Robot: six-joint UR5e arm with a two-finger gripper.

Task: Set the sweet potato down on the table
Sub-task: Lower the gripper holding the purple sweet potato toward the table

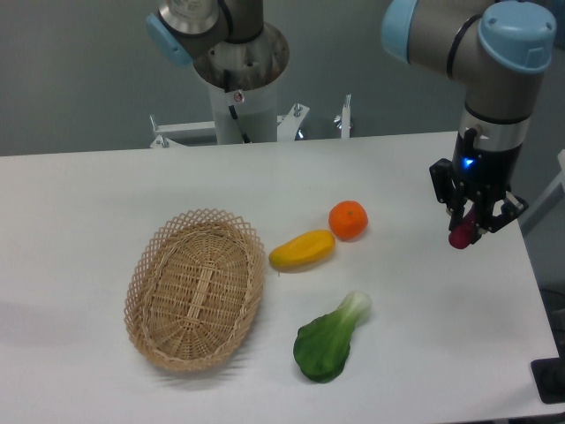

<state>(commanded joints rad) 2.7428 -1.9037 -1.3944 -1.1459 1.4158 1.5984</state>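
Observation:
My gripper (468, 223) is at the right side of the white table (106, 194), pointing down, and is shut on the magenta-purple sweet potato (461, 235). Only the lower end of the sweet potato shows below the fingers; the rest is hidden between them. It hangs well above the tabletop, to the right of the orange.
An oval wicker basket (196, 287) lies at the left centre. A yellow-orange mango (302, 251) and a round orange (348, 219) sit mid-table. A green leafy toy vegetable (331, 338) lies near the front. The table's right edge is close to the gripper.

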